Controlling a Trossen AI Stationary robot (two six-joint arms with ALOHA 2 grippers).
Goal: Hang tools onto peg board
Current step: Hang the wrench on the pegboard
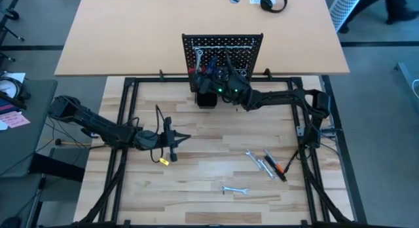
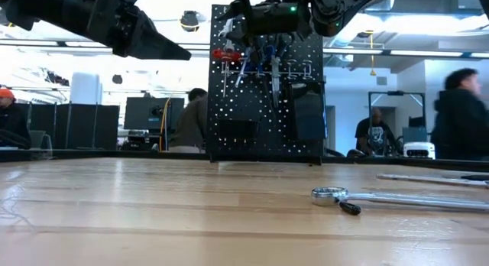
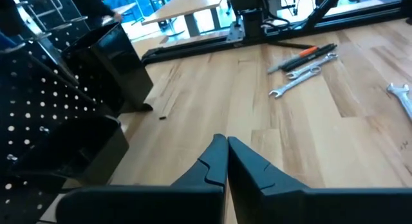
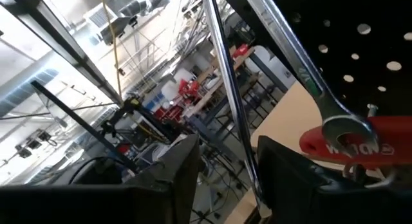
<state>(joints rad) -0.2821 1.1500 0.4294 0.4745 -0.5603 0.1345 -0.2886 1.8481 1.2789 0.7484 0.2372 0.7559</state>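
Observation:
The black peg board [image 1: 222,44] stands upright at the table's far edge. A silver wrench [image 4: 302,69] and a red-handled tool [image 4: 367,143] hang on it, with blue-handled tools [image 2: 263,56] beside them. My right gripper [image 4: 228,166] is up at the board's top left, fingers apart, and a thin metal shaft [image 4: 232,108] runs between them. My left gripper [image 3: 224,147] hovers shut and empty over the table's left middle [image 1: 185,137]. Two silver wrenches [image 1: 257,160], an orange-and-black tool [image 1: 279,168] and another wrench [image 1: 234,189] lie flat on the table. My right gripper has the thin shaft [image 4: 248,172] passing between its fingers, roughly upright, with a gap showing on either side. I cannot tell whether the fingers touch it; the shaft's lower end is hidden behind the gripper's body.
A black bin hangs low on the board. A small yellow tag hangs on my left gripper's cable. Black frame rails [image 1: 124,123] border the wooden top. People stand in the room beyond the board.

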